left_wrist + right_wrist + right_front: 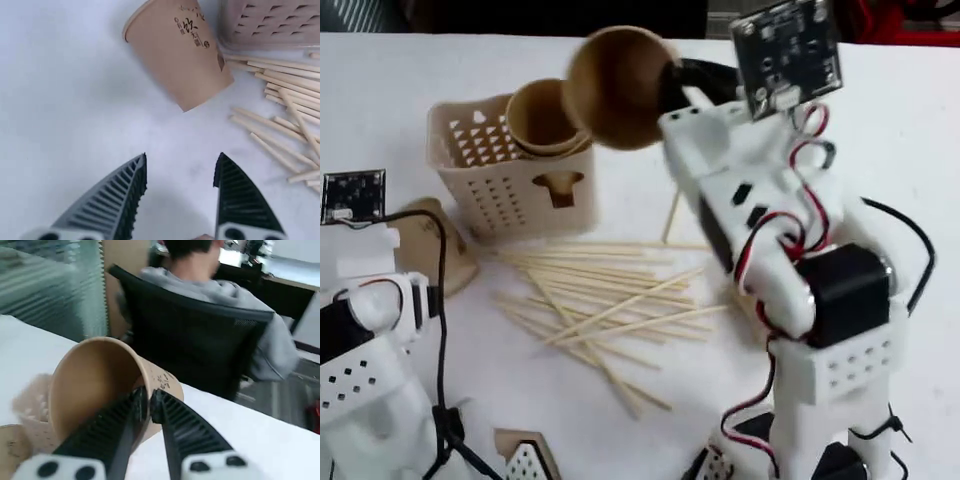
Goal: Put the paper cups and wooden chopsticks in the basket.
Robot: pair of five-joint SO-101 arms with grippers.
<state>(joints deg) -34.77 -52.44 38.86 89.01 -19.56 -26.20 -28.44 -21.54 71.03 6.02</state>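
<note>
**Two in, one in the air, one flat on its side**

So the basket (510,170) has two nested paper cups (545,115) sitting in it. The right gripper (149,395) is pinched on the wall of a third cup (95,385), tipped sideways up by the basket's rim. The left gripper (182,159) is spread wide over the table (880,120), near a fourth cup (175,50) lying beside the basket. The chopsticks (610,300) are scattered out front.

My right gripper (149,396) holds a brown paper cup (620,85) tilted over the basket (520,205). Two more cups sit inside it, a fourth cup (177,50) lies beside it, and wooden chopsticks (610,300) are scattered near it.
</note>
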